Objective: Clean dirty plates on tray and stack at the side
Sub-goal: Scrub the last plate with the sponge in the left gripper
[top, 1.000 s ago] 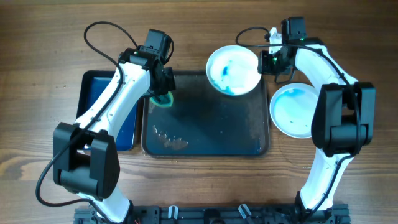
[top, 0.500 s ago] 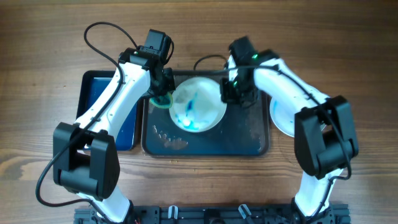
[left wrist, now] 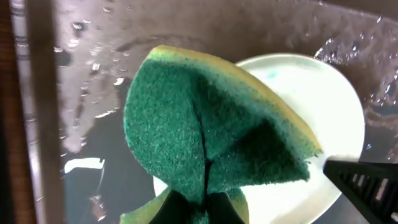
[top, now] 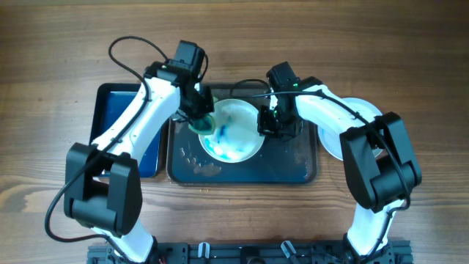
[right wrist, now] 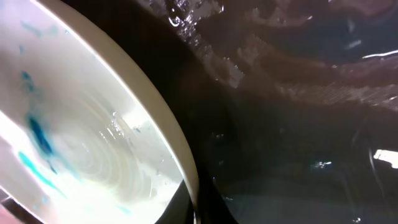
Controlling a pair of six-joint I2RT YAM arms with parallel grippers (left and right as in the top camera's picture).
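Note:
A white plate [top: 233,132] smeared with blue sits over the dark wet tray [top: 293,158]. My right gripper [top: 265,125] is shut on the plate's right rim; the rim runs between its fingers in the right wrist view [right wrist: 177,149]. My left gripper [top: 199,116] is shut on a green and yellow sponge [left wrist: 211,137] and holds it at the plate's left edge [left wrist: 323,106]. A second white plate [top: 366,121] with blue marks lies on the table right of the tray, mostly hidden by my right arm.
A blue tray [top: 110,125] lies left of the dark tray, partly under my left arm. Foam or residue [top: 199,165] sits at the dark tray's front left. Water drops cover the tray floor [right wrist: 298,93].
The right gripper carried the dirty plate from the far right of the tray down onto the tray's middle. The left gripper moved the sponge right, onto the plate's left edge.

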